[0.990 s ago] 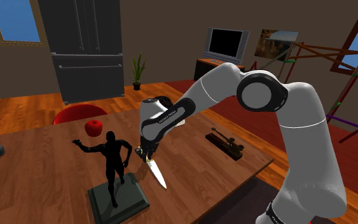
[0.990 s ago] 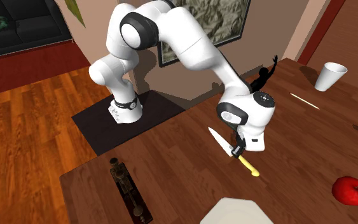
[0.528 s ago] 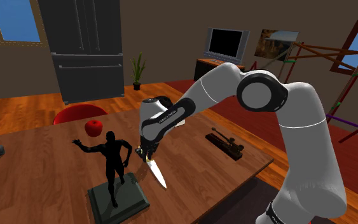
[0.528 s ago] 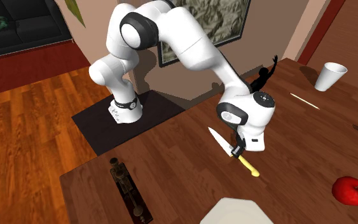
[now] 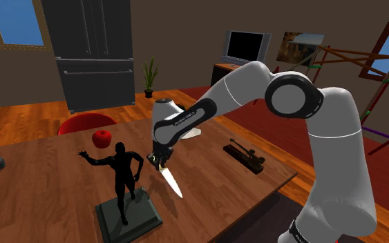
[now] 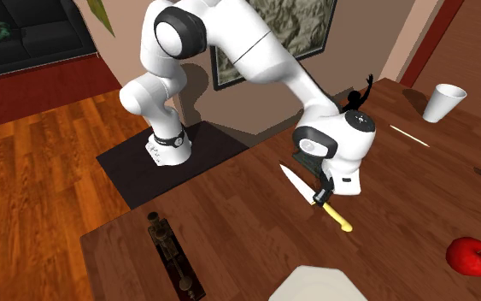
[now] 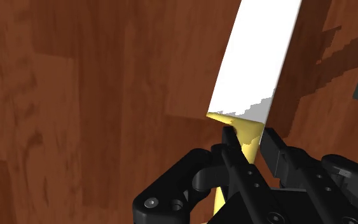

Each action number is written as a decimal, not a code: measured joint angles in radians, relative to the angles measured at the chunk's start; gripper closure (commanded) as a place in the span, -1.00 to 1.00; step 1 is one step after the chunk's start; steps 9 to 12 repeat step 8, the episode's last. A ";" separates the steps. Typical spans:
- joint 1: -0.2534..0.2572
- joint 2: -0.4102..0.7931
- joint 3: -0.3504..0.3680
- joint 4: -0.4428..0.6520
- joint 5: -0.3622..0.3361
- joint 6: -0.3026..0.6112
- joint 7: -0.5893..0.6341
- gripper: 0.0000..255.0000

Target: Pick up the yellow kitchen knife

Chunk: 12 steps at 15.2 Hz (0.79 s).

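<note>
table [image 7: 75,95]: brown wood, visible grain, slight sheen | knife [image 7: 254,57]: blade flat matt white, handle smooth yellow | gripper [image 7: 248,144]: matt black | arm [image 5: 338,152]: glossy white

The tool [image 5: 159,163] holds the knife [image 5: 172,183] over the table [image 5: 41,203], beside the statue [image 5: 122,174].

Brown walls [image 5: 179,34], wood-plank floor [image 6: 42,214], tall dark fridge [image 5: 92,59] against the far wall, television [image 5: 243,48] at the shoulder view's right, blue-sky windows [image 5: 20,21], black sofa [image 6: 25,34]
</note>
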 measured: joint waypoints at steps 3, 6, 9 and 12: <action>0.000 -0.022 0.002 0.010 0.002 -0.032 0.000 1.00; -0.002 -0.045 0.003 0.020 0.004 -0.065 -0.002 1.00; -0.003 -0.058 0.003 0.024 0.006 -0.082 -0.003 1.00; -0.003 -0.058 0.003 0.024 0.006 -0.082 -0.003 1.00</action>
